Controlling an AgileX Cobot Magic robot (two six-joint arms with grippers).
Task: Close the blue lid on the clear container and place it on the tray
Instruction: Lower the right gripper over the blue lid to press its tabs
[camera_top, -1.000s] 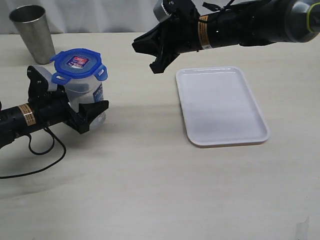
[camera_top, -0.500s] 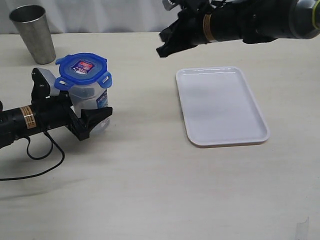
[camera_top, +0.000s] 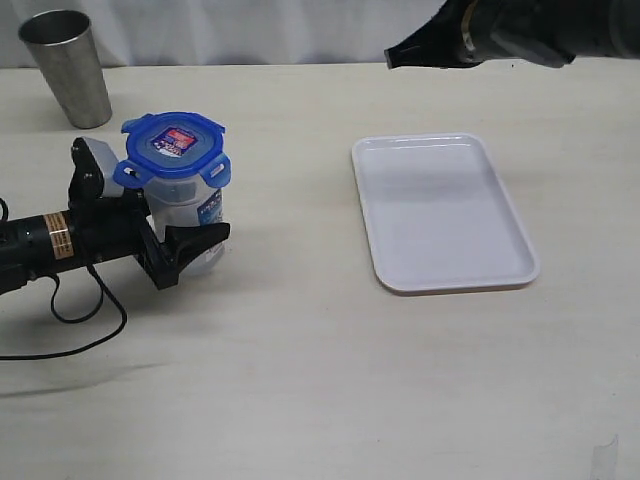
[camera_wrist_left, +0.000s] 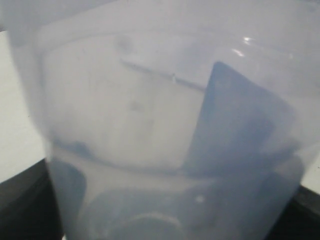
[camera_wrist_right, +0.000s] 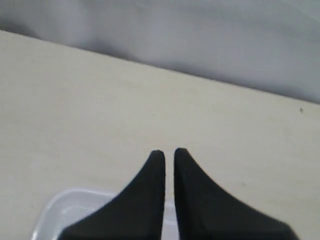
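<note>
The container (camera_top: 190, 212) stands upright near the table's (camera_top: 300, 380) left edge, well apart from the tray (camera_top: 440, 215), with the lid (camera_top: 172, 143) on top. The left gripper's (camera_top: 160, 218) 2 jaws clamp its sides. The right gripper (camera_wrist_right: 169, 152) hovers above the far edge, jaws almost together, holding nothing.

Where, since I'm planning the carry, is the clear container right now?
In the exterior view the clear container stands on the left, between the left gripper's jaws, apart from the tray.
</note>
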